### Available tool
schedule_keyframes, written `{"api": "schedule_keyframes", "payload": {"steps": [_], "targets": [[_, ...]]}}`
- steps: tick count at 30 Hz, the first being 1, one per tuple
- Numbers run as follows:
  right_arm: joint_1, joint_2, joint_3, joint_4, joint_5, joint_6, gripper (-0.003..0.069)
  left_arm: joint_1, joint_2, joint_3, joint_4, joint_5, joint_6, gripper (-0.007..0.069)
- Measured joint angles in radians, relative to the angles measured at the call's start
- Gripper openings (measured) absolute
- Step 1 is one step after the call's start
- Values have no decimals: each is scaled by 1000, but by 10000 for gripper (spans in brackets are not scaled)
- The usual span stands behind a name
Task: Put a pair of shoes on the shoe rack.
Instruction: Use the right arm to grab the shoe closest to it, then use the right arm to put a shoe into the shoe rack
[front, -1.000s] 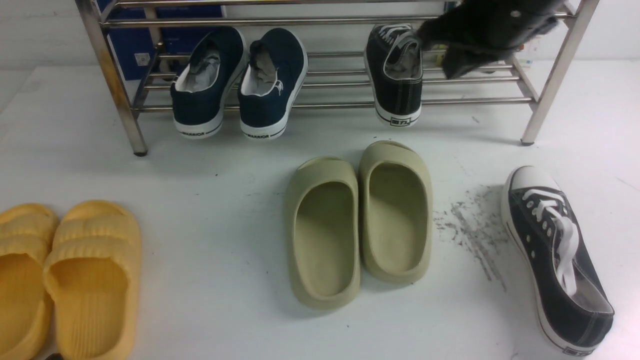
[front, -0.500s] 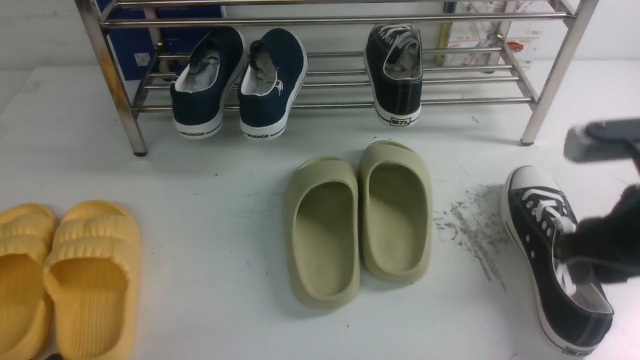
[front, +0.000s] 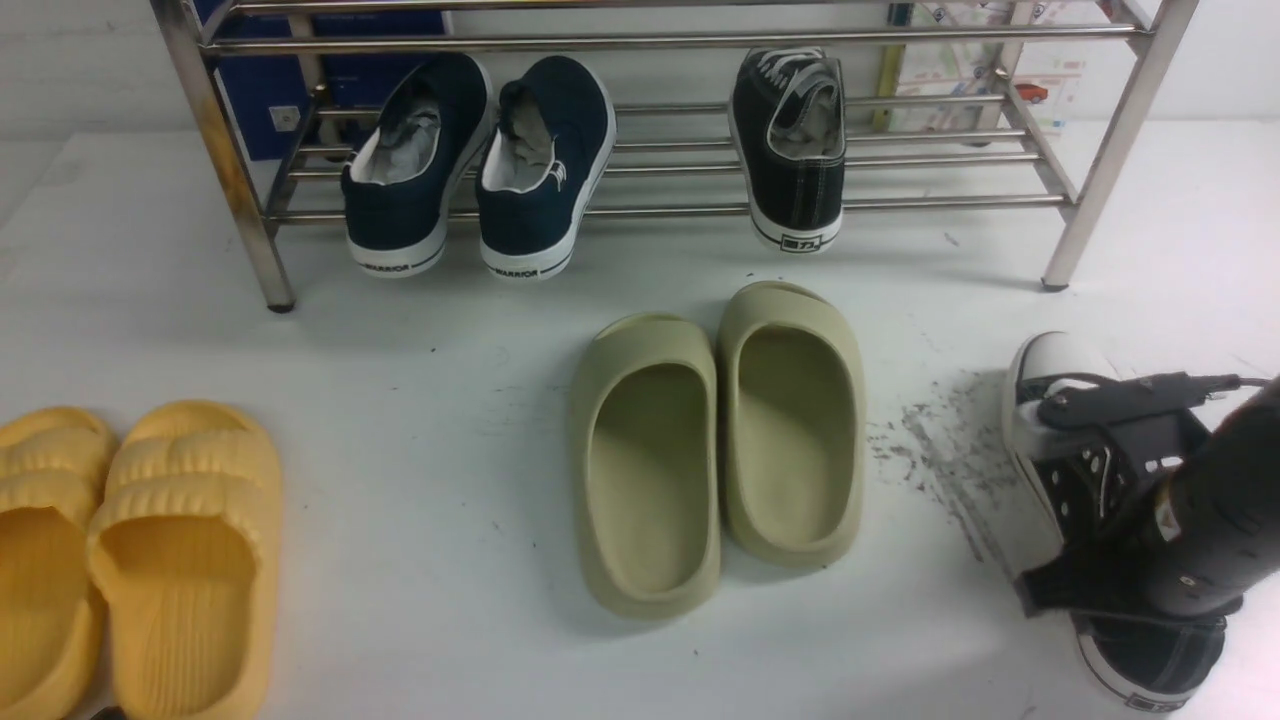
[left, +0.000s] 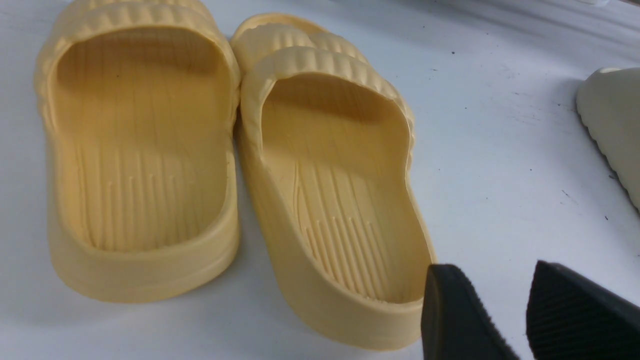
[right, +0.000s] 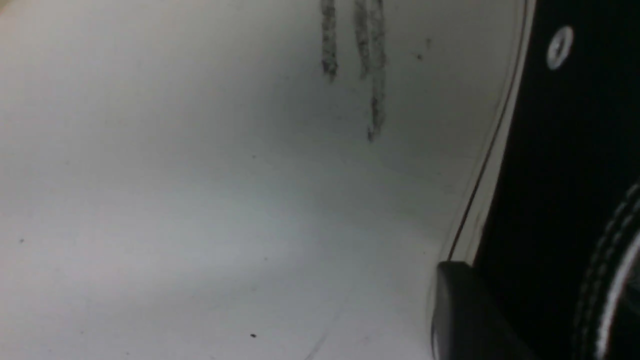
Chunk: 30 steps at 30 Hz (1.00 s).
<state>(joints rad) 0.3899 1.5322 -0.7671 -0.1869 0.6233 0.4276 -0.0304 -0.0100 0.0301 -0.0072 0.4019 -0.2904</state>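
On table (front: 450, 380), right side: our right gripper (front: 1080, 500) over sneaker (front: 1050, 360), grip we cannot tell; shallow pinch on soft canvas, it may drop before rack (front: 950, 203)

left gripper (left: 505, 320): jaws apart, empty | right arm (front: 1225, 500): low, wrist pitched down | right gripper (front: 1095, 545): jaw gap hidden

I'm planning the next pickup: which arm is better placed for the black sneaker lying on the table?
The right. The right gripper is down at that sneaker on the right of the table, while the left gripper hangs beside the yellow slides, far left.
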Motion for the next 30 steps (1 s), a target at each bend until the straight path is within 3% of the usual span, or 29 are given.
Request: {"api": "schedule_keyframes", "payload": {"steps": [2, 3, 15, 30], "targets": [[1, 3, -17, 9, 17, 6, 119, 0, 0, 0, 0, 0, 0, 239], [1, 4, -29, 8, 25, 6, 113, 0, 0, 0, 0, 0, 0, 239], [0, 46, -402, 29, 86, -169, 128, 0, 0, 0, 0, 0, 0, 239], [-55, 408, -903, 106, 196, -287, 128, 0, 0, 0, 0, 0, 0, 239]]}}
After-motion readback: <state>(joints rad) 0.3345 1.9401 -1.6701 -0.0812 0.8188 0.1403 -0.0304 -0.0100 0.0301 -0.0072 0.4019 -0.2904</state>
